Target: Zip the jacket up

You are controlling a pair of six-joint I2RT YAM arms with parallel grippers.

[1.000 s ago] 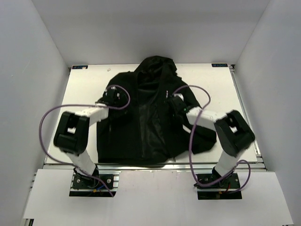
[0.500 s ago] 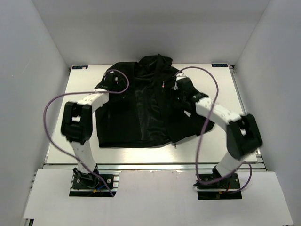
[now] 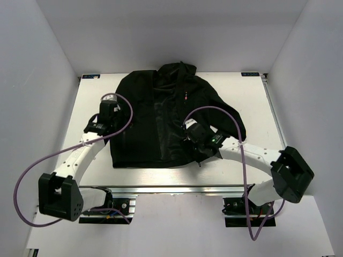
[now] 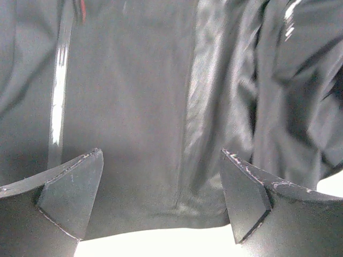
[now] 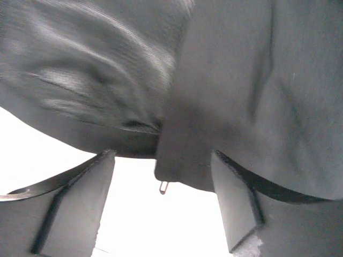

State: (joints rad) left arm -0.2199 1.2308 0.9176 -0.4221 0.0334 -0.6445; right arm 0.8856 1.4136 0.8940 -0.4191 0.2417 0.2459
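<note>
The black hooded jacket (image 3: 161, 123) lies spread on the white table (image 3: 257, 96), hood at the far edge, its front unzipped with the lining showing down the middle. My left gripper (image 3: 109, 119) hovers open over the jacket's left side; between its fingers (image 4: 75, 193) I see the hem (image 4: 161, 214) and bare table. My right gripper (image 3: 194, 134) is open over the lower front of the right panel. In the right wrist view its jaws stand apart around that panel's hem corner (image 5: 182, 166), where a small metal zipper pull (image 5: 163, 187) hangs. Neither gripper holds anything.
White walls close in the table on the left, right and far sides. Purple cables (image 3: 225, 115) loop from both arms, the right one lying over the jacket's right sleeve. Bare table shows on both sides of the jacket and along the near edge (image 3: 161, 179).
The jacket stayed spread flat and its hem shifted toward the far edge. Both arms then drew back toward the near side, and the right gripper opened and let go of the fabric.
</note>
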